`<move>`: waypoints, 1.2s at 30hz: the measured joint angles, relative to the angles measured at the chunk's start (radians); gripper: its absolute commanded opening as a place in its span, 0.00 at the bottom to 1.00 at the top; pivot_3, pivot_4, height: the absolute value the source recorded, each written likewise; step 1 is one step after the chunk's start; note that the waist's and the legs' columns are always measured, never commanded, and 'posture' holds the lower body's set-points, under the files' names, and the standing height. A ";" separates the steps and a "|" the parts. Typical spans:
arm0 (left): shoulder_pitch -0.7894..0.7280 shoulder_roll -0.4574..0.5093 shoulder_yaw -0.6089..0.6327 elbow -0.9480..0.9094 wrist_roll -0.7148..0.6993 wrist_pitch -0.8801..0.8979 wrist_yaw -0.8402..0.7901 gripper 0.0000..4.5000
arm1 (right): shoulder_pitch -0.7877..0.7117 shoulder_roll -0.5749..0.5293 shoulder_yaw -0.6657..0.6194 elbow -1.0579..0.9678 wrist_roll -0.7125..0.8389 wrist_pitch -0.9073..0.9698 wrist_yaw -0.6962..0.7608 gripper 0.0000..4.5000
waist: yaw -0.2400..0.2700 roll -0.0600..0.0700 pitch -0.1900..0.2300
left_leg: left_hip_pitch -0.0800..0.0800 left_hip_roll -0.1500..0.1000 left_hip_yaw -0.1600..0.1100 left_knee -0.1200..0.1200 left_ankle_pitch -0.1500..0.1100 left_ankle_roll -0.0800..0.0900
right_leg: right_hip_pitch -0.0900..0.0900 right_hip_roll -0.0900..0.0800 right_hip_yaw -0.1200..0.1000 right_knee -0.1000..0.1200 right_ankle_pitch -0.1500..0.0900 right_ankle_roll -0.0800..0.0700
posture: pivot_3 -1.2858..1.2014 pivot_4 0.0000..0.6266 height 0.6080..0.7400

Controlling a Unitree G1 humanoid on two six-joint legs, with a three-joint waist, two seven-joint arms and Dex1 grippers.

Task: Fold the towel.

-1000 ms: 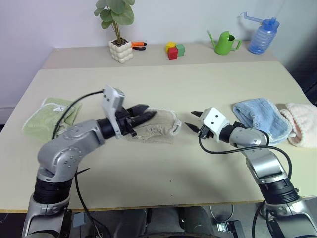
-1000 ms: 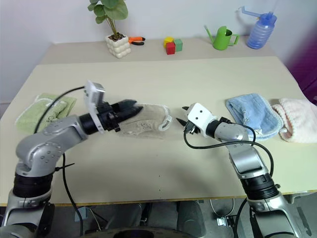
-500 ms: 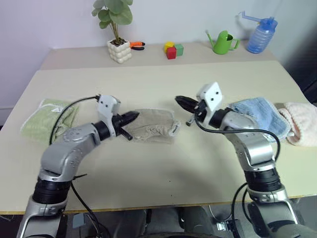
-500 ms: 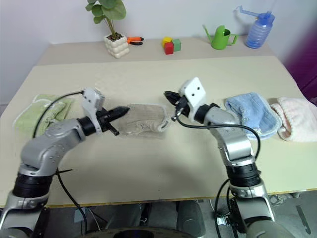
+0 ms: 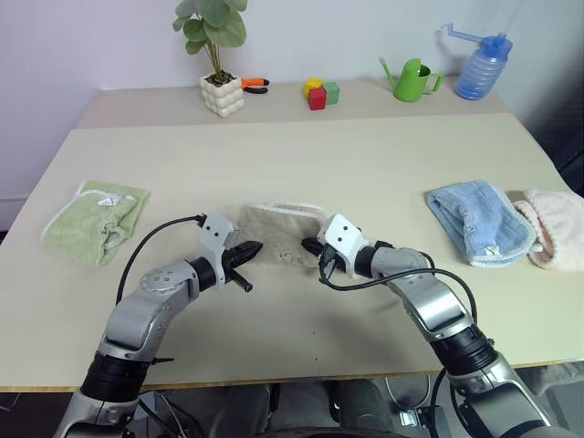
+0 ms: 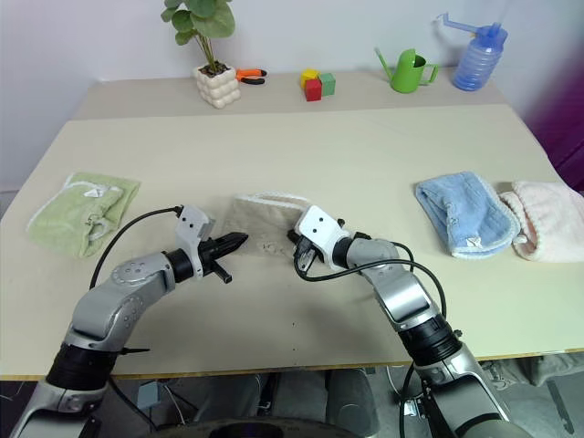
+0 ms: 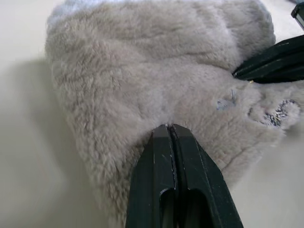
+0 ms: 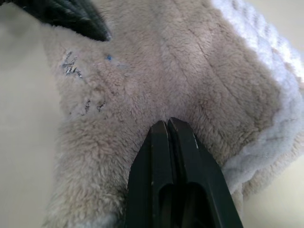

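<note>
I have the towel [image 5: 281, 230] lying in a compact bundle near the middle of the bench [image 5: 365, 164], with its whitish stitched edging along the far edge and its long axis running side to side across my view. The light green towel [image 5: 94, 222] lies well apart on the left; the light blue towel [image 5: 479, 222] and a pink towel [image 5: 552, 226] lie well apart on the right.

The left end effector [image 5: 253, 248] sits at the near left edge of the towel, pointing toward the right and slightly away from me. In the left wrist view its fingertips [image 7: 169, 135] are pressed together with the tip buried in the pile; I read it as clenched, apparently pinching the edge of the cloth, though how much fabric is caught I cannot tell.

The right end effector [image 5: 311, 246] sits at the near right edge, pointing toward the left. In the right wrist view its fingertips [image 8: 166, 129] are likewise closed against the pile, just inside the white border.

The governing relation: the towel lies ahead of both end effectors, between them, with each tip at one end of the near long edge. Both arms are about equally close. I judge that the left end effector will open next, leaving this near edge where it lies rather than carrying it toward the far edging.
</note>
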State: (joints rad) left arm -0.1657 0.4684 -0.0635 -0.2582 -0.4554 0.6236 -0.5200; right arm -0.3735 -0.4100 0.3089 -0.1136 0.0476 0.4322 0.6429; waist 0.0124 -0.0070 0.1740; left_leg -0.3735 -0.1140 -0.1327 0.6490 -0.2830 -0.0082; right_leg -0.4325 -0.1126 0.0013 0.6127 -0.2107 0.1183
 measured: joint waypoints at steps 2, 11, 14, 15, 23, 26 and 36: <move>0.005 -0.003 0.028 -0.001 -0.018 0.009 0.001 0.00 | 0.000 -0.001 -0.041 -0.009 0.023 0.022 -0.001 0.19 | 0.001 0.000 0.000 | 0.000 0.000 0.000 0.000 0.000 0.000 | 0.000 0.000 0.000 0.000 0.000 0.000 | 0.52 0.24 0.94; 0.003 0.008 0.196 0.007 -0.080 0.048 0.000 0.41 | 0.042 -0.058 -0.185 -0.157 0.168 0.169 0.046 1.00 | -0.001 0.000 0.000 | 0.000 0.000 0.000 0.000 0.000 0.000 | -0.001 0.000 0.000 0.000 0.000 0.000 | 0.52 0.24 0.94; 0.003 0.014 0.207 0.012 -0.081 0.048 -0.008 0.76 | 0.039 -0.016 -0.232 -0.166 0.215 0.260 0.001 1.00 | 0.000 0.000 0.000 | 0.000 0.000 0.000 0.000 0.000 0.000 | -0.001 0.000 0.000 0.000 0.000 0.000 | 0.52 0.24 0.94; 0.005 0.014 0.207 0.012 -0.079 0.041 -0.013 0.85 | 0.034 0.003 -0.248 -0.165 0.233 0.303 -0.020 1.00 | 0.000 0.000 0.000 | -0.001 0.000 0.000 0.000 0.000 0.000 | -0.001 0.000 0.000 0.000 0.000 0.000 | 0.52 0.24 0.94; 0.044 0.028 0.245 -0.029 -0.078 -0.072 -0.068 0.97 | -0.013 0.164 -0.311 -0.107 0.366 0.598 -0.143 1.00 | -0.002 0.000 0.000 | -0.001 0.000 0.000 0.000 0.000 0.000 | -0.002 0.000 0.000 0.000 0.000 0.000 | 0.52 0.24 0.94; 0.076 0.037 0.244 -0.045 -0.078 -0.089 -0.090 0.97 | -0.041 0.174 -0.290 -0.072 0.362 0.601 -0.154 1.00 | -0.002 0.000 0.000 | -0.001 0.000 0.000 0.000 0.000 0.000 | -0.002 0.000 0.000 0.000 0.000 0.000 | 0.52 0.24 0.94; 0.103 0.030 0.234 -0.078 -0.075 -0.106 -0.083 0.98 | -0.066 0.243 -0.302 -0.035 0.419 0.625 -0.171 0.07 | -0.004 0.000 0.000 | -0.001 0.000 0.000 0.000 0.000 0.000 | -0.002 0.000 0.000 0.000 0.000 -0.001 | 0.52 0.24 0.94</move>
State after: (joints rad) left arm -0.0632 0.4983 0.1702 -0.3365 -0.5304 0.5181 -0.6026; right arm -0.4396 -0.1666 0.0069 -0.1490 0.4662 1.0572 0.4716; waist 0.0088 -0.0066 0.1744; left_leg -0.3747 -0.1136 -0.1327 0.6485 -0.2832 -0.0079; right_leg -0.4344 -0.1124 0.0010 0.6131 -0.2105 0.1178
